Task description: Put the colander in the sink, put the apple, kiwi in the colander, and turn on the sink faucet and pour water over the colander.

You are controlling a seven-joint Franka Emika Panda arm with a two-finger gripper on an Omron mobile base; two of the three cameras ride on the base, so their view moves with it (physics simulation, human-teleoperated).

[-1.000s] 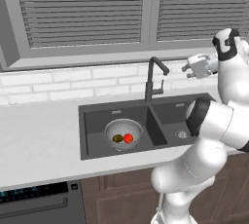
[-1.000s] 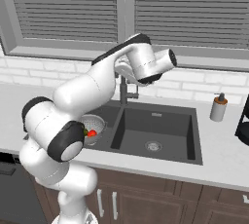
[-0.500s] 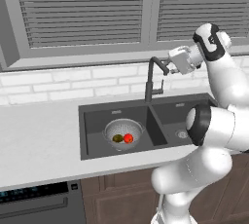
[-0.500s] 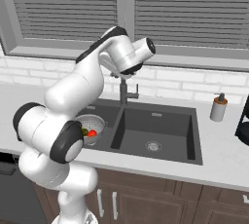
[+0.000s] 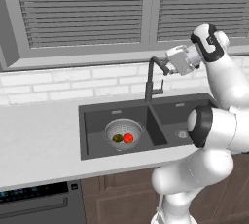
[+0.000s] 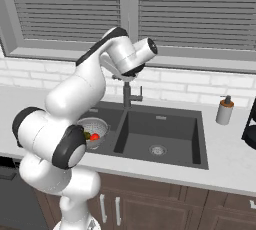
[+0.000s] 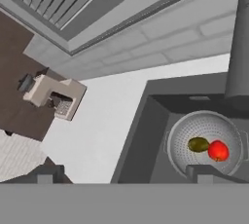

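The silver colander [image 5: 124, 131] sits in the left basin of the dark sink [image 5: 92, 130]. Inside it lie the olive kiwi [image 5: 117, 139] and the red apple [image 5: 128, 138], side by side. The dark gooseneck sink faucet [image 5: 151, 79] rises behind the divider between the basins. My gripper [image 5: 167, 66] is open and empty, high beside the top of the faucet on its right. The hand view looks down past the faucet [image 7: 239, 47] onto the colander [image 7: 206, 125], kiwi [image 7: 198, 144] and apple [image 7: 218, 150], with my gripper [image 7: 124, 177] open.
A soap dispenser [image 6: 224, 110] stands on the counter right of the sink [image 6: 165, 124], and a dark appliance [image 6: 250, 124] sits at the far right edge. White counter [image 5: 39, 140] stretches left of the sink. A window with blinds [image 5: 82, 13] is behind the faucet.
My arm has swung left, bringing the open gripper from well right of the faucet to just beside its top. The colander and fruit have not moved.
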